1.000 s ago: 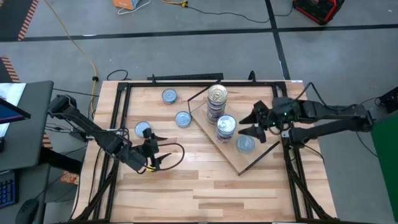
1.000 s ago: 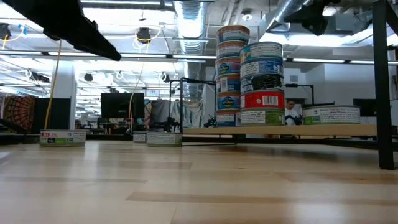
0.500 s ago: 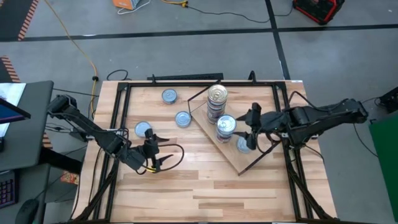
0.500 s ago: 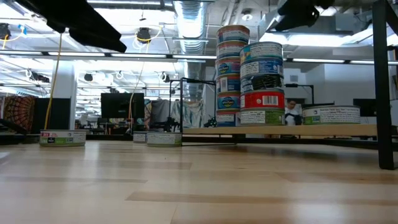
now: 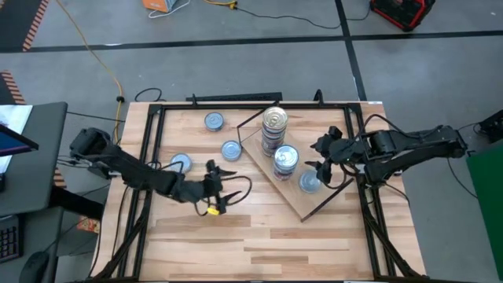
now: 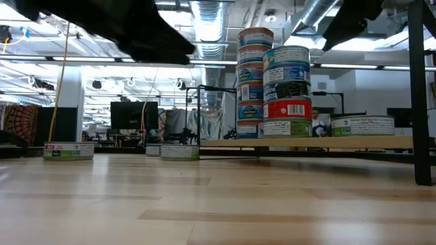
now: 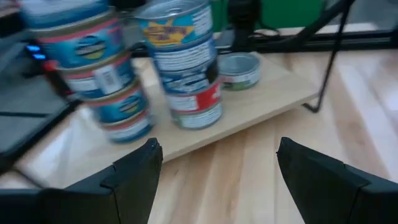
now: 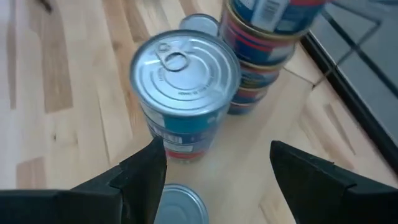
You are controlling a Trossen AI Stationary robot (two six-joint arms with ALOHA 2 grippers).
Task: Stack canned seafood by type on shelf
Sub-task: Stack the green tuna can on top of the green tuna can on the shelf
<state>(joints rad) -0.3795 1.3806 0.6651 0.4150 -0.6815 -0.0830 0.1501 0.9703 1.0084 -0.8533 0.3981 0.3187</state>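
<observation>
Light-wood dark-framed shelf [image 5: 292, 198]: two stacks of round silver-lidded seafood tins [image 5: 285, 160], single tin [image 5: 310, 183] beside. Right gripper [image 5: 317, 156] above single tin, jaws apart, empty. Left gripper [image 5: 226, 189] beside shelf, jaws apart, empty.

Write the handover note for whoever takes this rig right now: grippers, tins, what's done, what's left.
Left gripper: open, empty, over the bare table left of the shelf.
Right gripper: open, empty, above the single tin on the shelf.
Done: two stacks on the shelf, the taller stack at the back and the shorter stack in front, plus the single tin beside them.
Left: three loose tins on the table at and still need stacking by type.
</observation>
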